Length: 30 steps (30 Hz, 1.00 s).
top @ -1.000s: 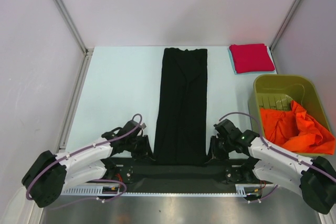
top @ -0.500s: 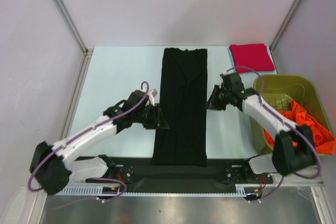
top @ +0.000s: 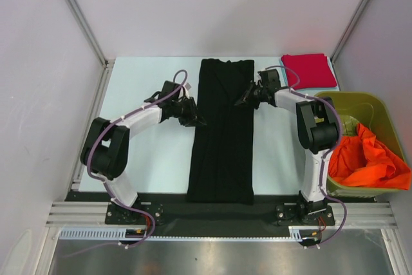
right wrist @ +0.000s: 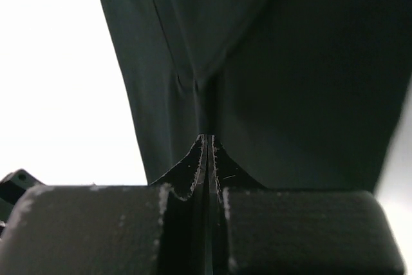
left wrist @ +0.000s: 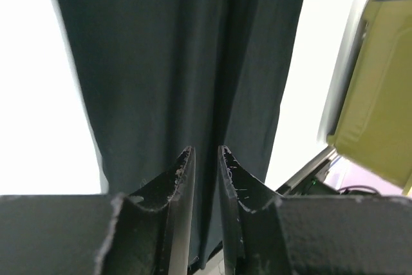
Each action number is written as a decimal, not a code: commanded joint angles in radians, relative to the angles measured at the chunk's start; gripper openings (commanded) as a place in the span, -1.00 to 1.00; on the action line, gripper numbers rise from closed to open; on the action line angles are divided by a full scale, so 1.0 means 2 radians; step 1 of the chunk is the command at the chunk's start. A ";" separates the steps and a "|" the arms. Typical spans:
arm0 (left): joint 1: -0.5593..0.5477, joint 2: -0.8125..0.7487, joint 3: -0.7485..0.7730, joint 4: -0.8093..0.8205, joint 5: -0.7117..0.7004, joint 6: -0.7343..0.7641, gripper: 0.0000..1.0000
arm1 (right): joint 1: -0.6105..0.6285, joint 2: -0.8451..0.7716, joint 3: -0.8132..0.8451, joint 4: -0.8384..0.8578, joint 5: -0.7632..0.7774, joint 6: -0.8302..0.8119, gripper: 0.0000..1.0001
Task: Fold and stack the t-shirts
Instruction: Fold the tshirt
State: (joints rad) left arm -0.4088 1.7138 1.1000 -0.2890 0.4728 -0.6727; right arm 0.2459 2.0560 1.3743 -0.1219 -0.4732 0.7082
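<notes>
The black t-shirt (top: pixel 222 140) lies flat as a long narrow strip down the middle of the table; its chest mark is hidden. My left gripper (top: pixel 195 120) is at the strip's left edge, its jaws a narrow gap apart and empty above the cloth (left wrist: pixel 161 62). My right gripper (top: pixel 243 102) is at the strip's right edge farther back, shut and empty over the cloth (right wrist: pixel 290 62). The red t-shirt (top: pixel 309 71) lies folded at the back right. The orange t-shirt (top: pixel 370 159) lies crumpled in the bin.
The olive-green bin (top: pixel 347 98) stands at the right edge and also shows in the left wrist view (left wrist: pixel 380 94). The pale table (top: pixel 148 152) has metal frame posts at its back corners. Both arms reach far out from their bases.
Both grippers have moved from the near end of the black strip toward its far half, along its edges. The shirt has not moved.
</notes>
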 commanded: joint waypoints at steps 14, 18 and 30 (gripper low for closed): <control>0.020 0.029 0.057 0.016 0.054 0.013 -0.49 | 0.007 0.050 0.055 0.036 -0.036 0.012 -1.00; 0.020 0.027 0.054 0.016 0.054 0.013 -0.50 | 0.005 0.052 0.050 0.034 -0.041 0.005 -1.00; 0.022 0.009 0.027 0.020 0.051 0.010 -0.51 | 0.000 0.057 0.048 0.032 -0.057 -0.009 -0.77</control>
State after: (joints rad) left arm -0.3744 1.7714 1.1698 -0.2714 0.5552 -0.6624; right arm 0.2462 2.1517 1.4425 -0.0734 -0.5533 0.7063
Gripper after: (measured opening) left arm 0.246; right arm 0.111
